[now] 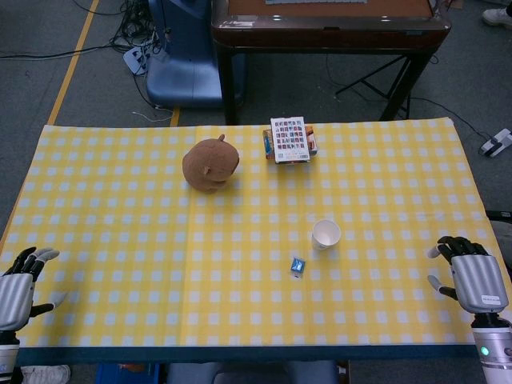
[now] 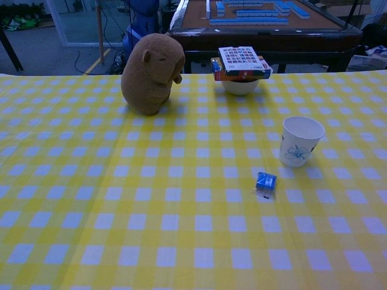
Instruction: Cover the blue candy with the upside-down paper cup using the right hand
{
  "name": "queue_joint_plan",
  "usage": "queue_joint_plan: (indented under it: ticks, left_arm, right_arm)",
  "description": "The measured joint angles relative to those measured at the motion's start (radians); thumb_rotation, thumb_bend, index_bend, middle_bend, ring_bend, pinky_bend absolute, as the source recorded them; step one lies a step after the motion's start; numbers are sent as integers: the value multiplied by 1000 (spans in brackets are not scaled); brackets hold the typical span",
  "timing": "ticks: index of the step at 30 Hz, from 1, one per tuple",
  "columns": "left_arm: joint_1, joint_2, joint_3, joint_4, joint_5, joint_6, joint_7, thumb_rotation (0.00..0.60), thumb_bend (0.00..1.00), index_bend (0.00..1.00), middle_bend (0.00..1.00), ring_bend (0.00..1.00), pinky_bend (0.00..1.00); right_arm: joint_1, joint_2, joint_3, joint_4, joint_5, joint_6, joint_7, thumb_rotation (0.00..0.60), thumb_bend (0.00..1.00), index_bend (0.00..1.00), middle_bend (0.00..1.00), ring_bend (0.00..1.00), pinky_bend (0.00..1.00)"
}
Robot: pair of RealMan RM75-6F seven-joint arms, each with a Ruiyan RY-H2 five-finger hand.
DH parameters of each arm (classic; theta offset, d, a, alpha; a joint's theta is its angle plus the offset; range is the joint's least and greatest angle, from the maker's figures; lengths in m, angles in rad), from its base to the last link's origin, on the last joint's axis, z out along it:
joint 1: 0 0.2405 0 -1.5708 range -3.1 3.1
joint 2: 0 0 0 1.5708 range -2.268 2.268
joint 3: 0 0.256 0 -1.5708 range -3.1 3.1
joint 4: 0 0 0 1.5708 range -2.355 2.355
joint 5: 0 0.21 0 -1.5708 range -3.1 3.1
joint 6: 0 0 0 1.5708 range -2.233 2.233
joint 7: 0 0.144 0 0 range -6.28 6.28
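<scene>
A white paper cup stands mouth up on the yellow checked tablecloth, right of centre. The blue candy lies in its clear wrapper just in front and to the left of the cup, apart from it. My right hand hovers above the table's right front edge, fingers apart, holding nothing, well to the right of the cup. At the left front corner my left hand is open too. Neither hand shows in the chest view.
A brown plush toy sits at the back, left of centre. A white bowl with a flat colourful box on top stands at the back centre. A dark table stands beyond.
</scene>
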Motion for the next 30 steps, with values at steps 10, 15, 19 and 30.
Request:
queue_joint_plan:
  ticks: [10, 15, 19, 30]
  left_arm:
    - [0, 16, 6, -17, 20, 2, -25, 600, 48, 296, 224, 139, 415]
    - [4, 30, 13, -27, 39, 11, -51, 600, 48, 296, 224, 139, 415]
    - [16, 46, 15, -31, 48, 37, -76, 600, 48, 295, 224, 139, 414]
    - [30, 71, 13, -28, 48, 53, -139, 600, 48, 294, 224, 139, 414]
  right_arm:
    - [8, -33, -5, 39, -53, -11, 76, 600, 33, 450, 458, 340, 532]
    - [47, -26, 9, -9, -67, -56, 24, 600, 32, 450, 858, 749, 888]
    - [101, -2, 30, -96, -39, -151, -71, 600, 8, 408, 982, 876, 986]
    - [311, -38, 146, -235, 287, -367, -435, 600, 0, 231, 1000, 960, 1000]
